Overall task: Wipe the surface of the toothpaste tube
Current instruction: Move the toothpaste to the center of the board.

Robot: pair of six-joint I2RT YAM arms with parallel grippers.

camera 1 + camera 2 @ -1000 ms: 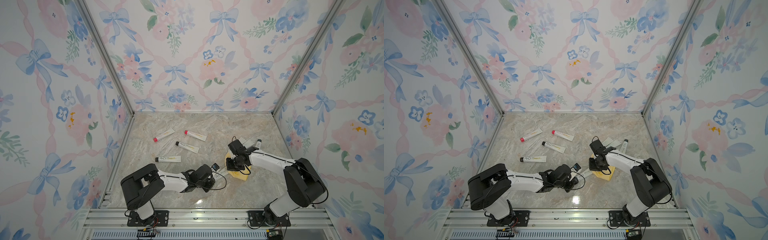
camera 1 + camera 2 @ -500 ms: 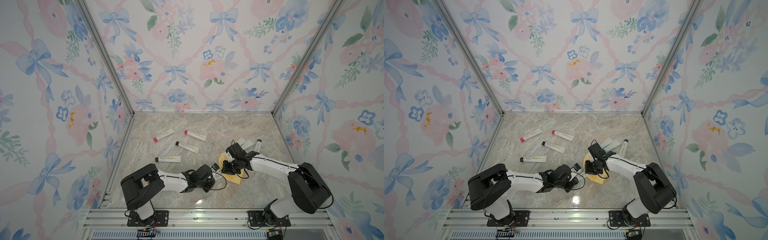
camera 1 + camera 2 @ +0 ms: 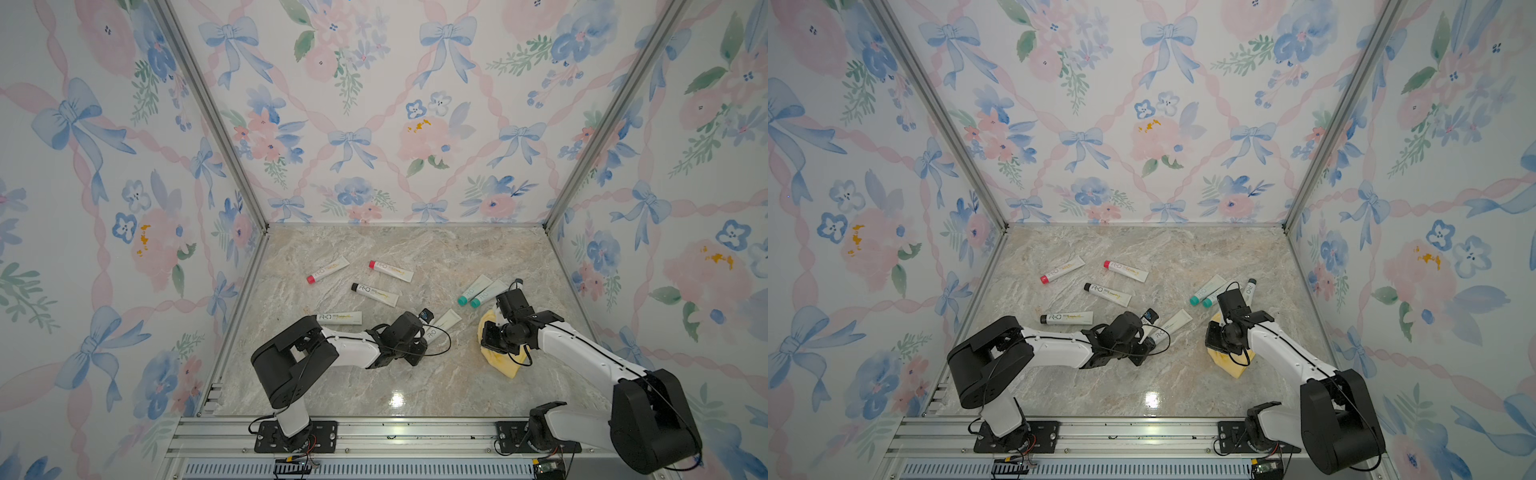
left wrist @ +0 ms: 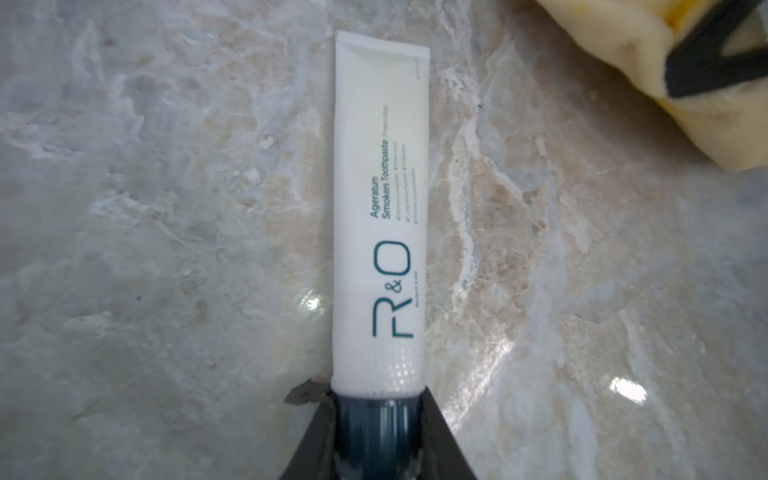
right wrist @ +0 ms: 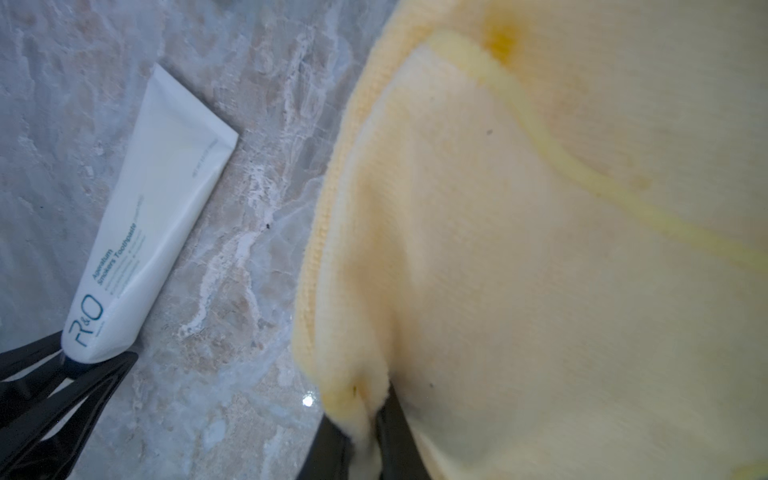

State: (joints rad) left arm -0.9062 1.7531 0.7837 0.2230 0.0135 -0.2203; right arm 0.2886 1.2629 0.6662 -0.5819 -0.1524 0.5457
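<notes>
The left pincer [image 4: 376, 419] is clenched on the dark cap of the tube [image 4: 378, 208], holding it flat on the worktop [image 4: 166, 208], printed face up, and the right pincer [image 5: 370, 424], gripping a cloth [image 5: 540, 249], has drawn off to the right after wiping it.

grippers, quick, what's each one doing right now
left gripper: closed, holding the R&O toothpaste tube at its cap end
right gripper: closed, holding the yellow cloth
</notes>
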